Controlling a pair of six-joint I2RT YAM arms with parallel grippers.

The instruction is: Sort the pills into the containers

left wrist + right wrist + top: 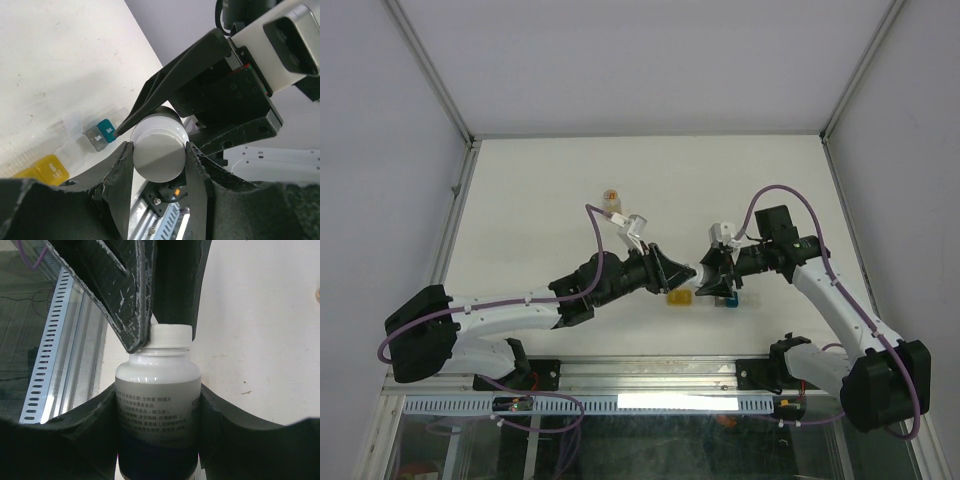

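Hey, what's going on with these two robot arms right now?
The two arms hold a white pill bottle between them above the table. The right gripper clamps its body; the left gripper pinches the cap, seemingly to unscrew it. The little pill boxes lie on the table below.

White arms (500,312) with black joints (415,340), black grippers (688,270) and purple cables (775,190).

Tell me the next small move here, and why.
Probably rotate the left gripper to unscrew the white cap. It is clamped on that cap while the right gripper holds the bottle by its body, and the cap is still fully seated, so no pills can come out yet.
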